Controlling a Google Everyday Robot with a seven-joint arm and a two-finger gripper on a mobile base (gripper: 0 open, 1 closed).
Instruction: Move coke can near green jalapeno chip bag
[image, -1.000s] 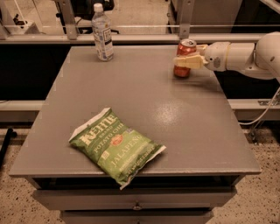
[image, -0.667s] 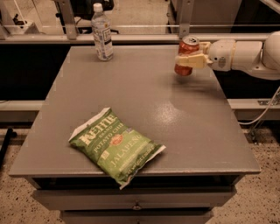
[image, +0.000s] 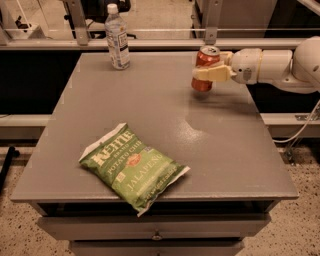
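Note:
The red coke can with a silver top is held a little above the grey table near its back right. My gripper reaches in from the right on a white arm and is shut on the can, a pale finger across its front. The green jalapeno chip bag lies flat near the table's front edge, left of centre, well apart from the can.
A clear plastic water bottle stands upright at the table's back left. A drawer front sits under the tabletop. A railing runs behind the table, speckled floor lies around it, and a cable hangs at the right.
The gripper has carried the can a little leftward and lifted it slightly off the table. The bag and bottle have not moved.

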